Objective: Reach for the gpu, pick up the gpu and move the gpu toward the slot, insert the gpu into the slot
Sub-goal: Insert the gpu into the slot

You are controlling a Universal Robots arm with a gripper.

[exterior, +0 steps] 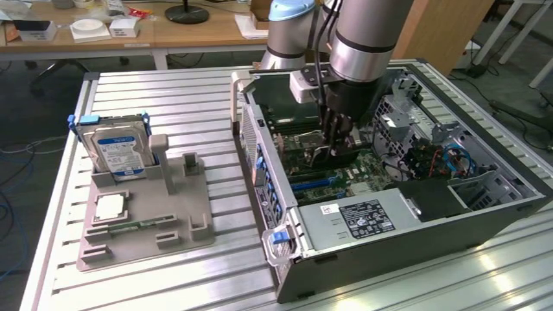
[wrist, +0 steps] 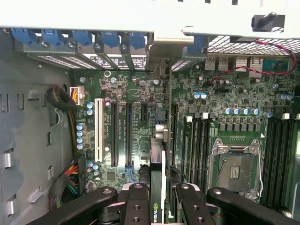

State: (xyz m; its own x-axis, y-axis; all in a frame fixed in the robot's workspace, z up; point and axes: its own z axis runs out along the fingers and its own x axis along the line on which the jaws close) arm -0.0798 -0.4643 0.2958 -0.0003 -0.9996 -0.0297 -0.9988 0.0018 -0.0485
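The motherboard (wrist: 140, 93) is dark green, with black expansion slots (wrist: 114, 136), one white slot (wrist: 99, 129) and a silver processor socket (wrist: 236, 164). The retention clips (wrist: 84, 36) along the case edge are blue. The gripper (wrist: 159, 201) is black; the gpu (wrist: 157, 187) edge between its fingers is black with a white strip. The hard drive (exterior: 116, 149) is silver with a blue-and-white label. The holder tray (exterior: 147, 220) is grey. The power supply (exterior: 363, 217) is grey with a black label.

A green and white logo is showing on the edge of the card (wrist: 156, 197) in the wrist view, and its lettering reads NVIDIA. White labels are sitting on the power supply (exterior: 367, 217) and the hard drive (exterior: 116, 148) in the exterior view, their print staying illegible.
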